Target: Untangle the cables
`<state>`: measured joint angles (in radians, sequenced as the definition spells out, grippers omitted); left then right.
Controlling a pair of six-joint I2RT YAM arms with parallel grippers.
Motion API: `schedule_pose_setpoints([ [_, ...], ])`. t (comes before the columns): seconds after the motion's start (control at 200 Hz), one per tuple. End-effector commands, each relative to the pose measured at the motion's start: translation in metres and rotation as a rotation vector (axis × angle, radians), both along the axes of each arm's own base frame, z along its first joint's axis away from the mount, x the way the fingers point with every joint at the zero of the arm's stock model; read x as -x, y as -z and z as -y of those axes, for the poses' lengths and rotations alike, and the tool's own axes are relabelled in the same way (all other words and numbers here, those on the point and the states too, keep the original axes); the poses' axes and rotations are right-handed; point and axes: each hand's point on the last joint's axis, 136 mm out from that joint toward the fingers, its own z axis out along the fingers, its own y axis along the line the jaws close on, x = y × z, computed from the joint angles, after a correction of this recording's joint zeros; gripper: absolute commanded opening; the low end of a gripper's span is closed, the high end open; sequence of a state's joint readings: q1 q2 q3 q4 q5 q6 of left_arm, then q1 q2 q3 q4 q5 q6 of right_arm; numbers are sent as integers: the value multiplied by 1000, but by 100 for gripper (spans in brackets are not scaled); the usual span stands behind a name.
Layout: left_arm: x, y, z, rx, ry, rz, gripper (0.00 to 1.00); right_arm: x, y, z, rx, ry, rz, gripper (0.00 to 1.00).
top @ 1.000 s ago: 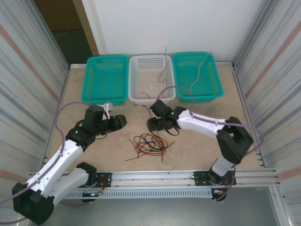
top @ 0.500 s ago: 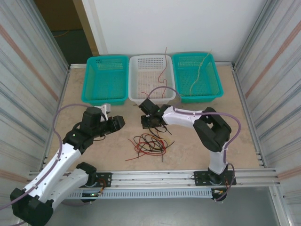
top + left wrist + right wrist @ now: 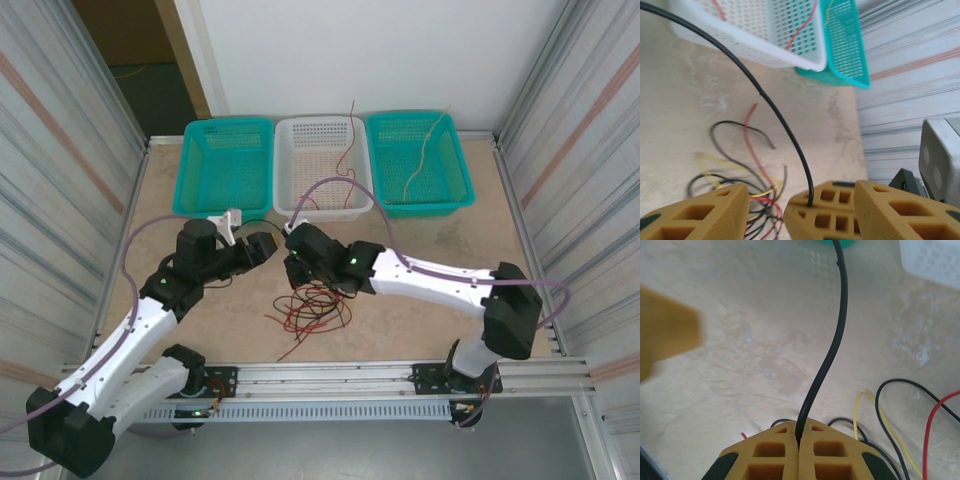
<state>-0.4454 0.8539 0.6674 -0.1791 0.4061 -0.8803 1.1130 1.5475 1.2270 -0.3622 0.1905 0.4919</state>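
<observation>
- Black cable [image 3: 832, 350] is pinched between the fully closed fingers of the right gripper [image 3: 799, 434], well above the table [image 3: 450, 235]. The wire is thin and smooth, so a sharp tug would probably let it slide out.
- The pile of cables [image 3: 312, 305], red, black and yellow, lies tangled on the table on the near side of both grippers. If the held strand runs through that pile, lifting it could drag the whole knot along or cinch it tighter.
- The left gripper [image 3: 262, 246] has its jaws apart and holds nothing that I can tell. It sits just beside the right one, so closing or swinging either arm risks a finger clash or a grab on the wrong strand.
- The white basket [image 3: 345, 208] stands just behind them, and a wide sweep could snag its rim.
</observation>
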Motion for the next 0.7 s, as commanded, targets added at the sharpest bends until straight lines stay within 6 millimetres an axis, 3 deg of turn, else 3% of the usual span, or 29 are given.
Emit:
schedule_pose_setpoints([
  [0.0,-3,-39,13,123,36,64,58,5,-18,1,-8,-69,93,0],
  [0.135,-5,-42,16,133,45,66,54,14,-32,-8,-34,-139,113,0],
  [0.296,-8,-29,17,134,36,32,45,21,-42,-14,-56,-181,120,0],
  [0.431,-11,-28,19,140,33,35,25,24,-48,-15,-61,-201,122,0],
  [0.541,-15,-41,19,107,39,74,10,24,-52,-14,-62,-202,132,0],
  [0.646,-20,-56,18,55,49,115,17,18,-60,-10,-48,-175,159,0],
  [0.696,-21,-62,15,25,41,126,29,14,-68,-5,-43,-155,181,0],
])
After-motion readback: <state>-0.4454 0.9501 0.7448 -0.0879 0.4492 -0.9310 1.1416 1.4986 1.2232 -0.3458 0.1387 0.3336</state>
